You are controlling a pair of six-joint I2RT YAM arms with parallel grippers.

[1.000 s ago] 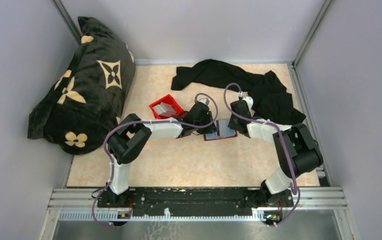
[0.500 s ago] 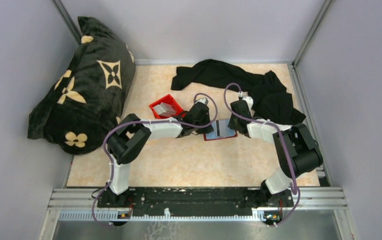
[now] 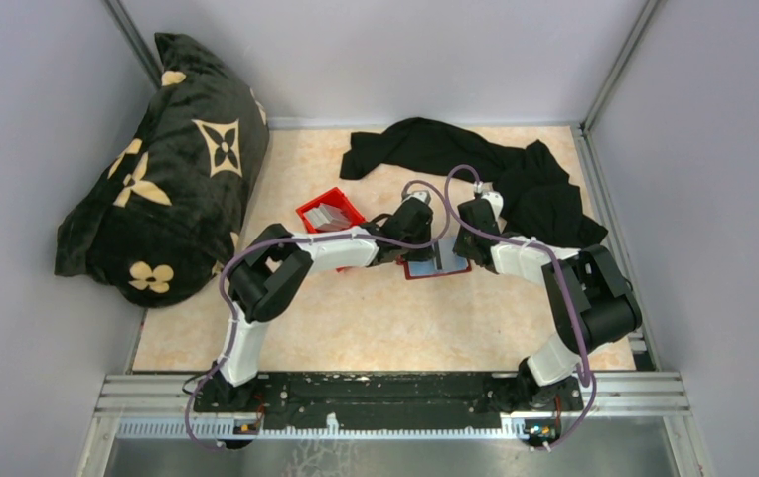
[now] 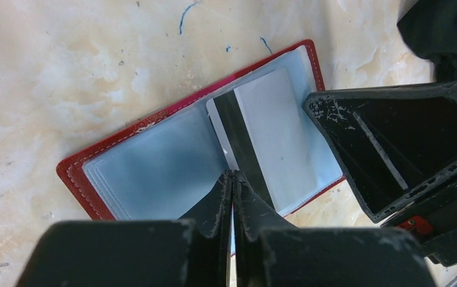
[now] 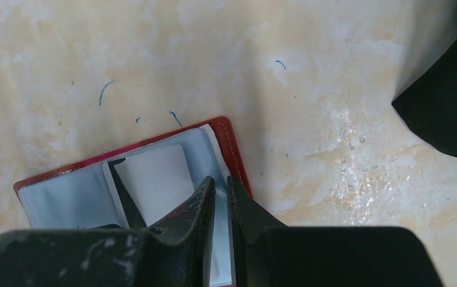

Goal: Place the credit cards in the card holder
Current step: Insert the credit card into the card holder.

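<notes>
The left gripper point(image 4: 232, 174), just right of the red bin point(image 3: 308, 217) that holds a stack of credit cards point(image 3: 334, 215), has its fingers drawn together with only a hairline slit between them. Their tips sit at the near edge of a striped card point(image 4: 277, 128), which lies flat rather than between the fingers. This pale card, with a dark band along its left side, rests on the right half of the card holder point(image 4: 142, 167), partly under the clear pocket. The card holder lies open and flat on the bench point(image 3: 376, 318), red border outward, pale pockets up. The right gripper point(image 5: 221, 180) stands at the holder's right edge, its fingers nearly together with a thin pale strip showing in the gap; whether they nip the pocket's edge or only press on it I cannot tell. Farther right, a black cloth point(image 3: 534, 194) lies crumpled on the bench, apart from the holder.
</notes>
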